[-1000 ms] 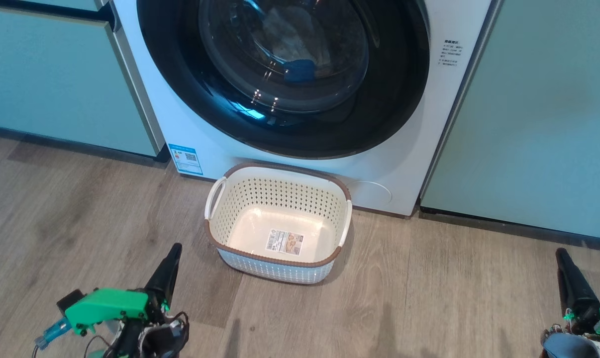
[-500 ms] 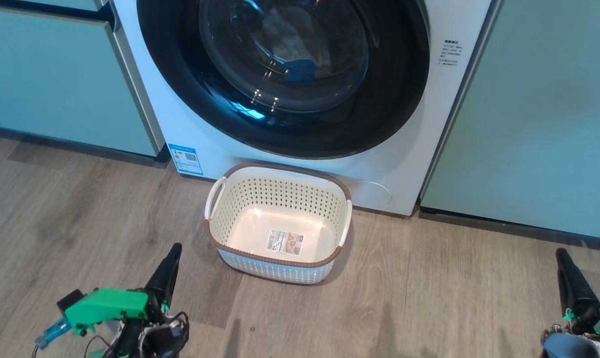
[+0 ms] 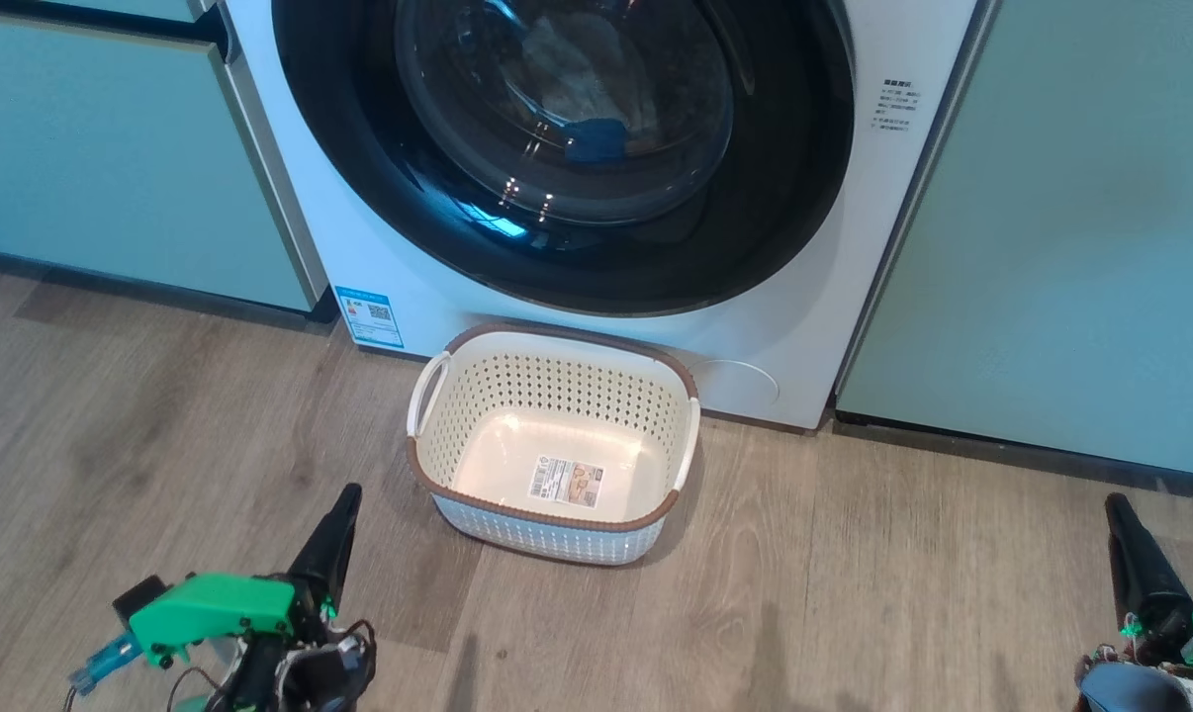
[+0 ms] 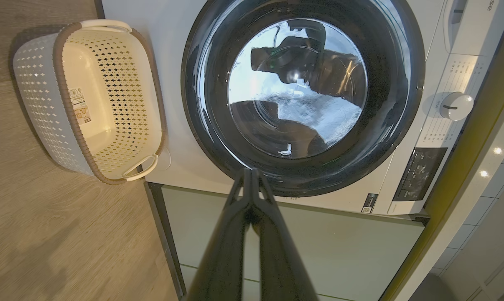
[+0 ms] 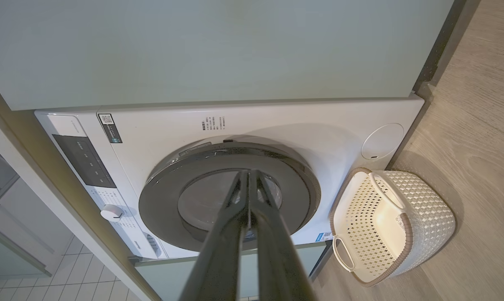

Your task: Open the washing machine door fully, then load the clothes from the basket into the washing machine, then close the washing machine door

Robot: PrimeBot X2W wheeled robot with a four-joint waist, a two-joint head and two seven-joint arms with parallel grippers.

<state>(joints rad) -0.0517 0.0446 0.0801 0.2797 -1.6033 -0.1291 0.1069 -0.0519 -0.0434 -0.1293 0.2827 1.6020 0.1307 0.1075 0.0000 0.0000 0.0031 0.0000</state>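
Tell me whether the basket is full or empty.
Empty: the basket shows its bare bottom and label sticker, with nothing lying inside.

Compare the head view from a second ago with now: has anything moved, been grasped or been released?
Nothing visibly changed. The washing machine door stays shut with the clothes inside, the basket still stands empty in front of it, and the left gripper and right gripper remain shut, low and holding nothing.
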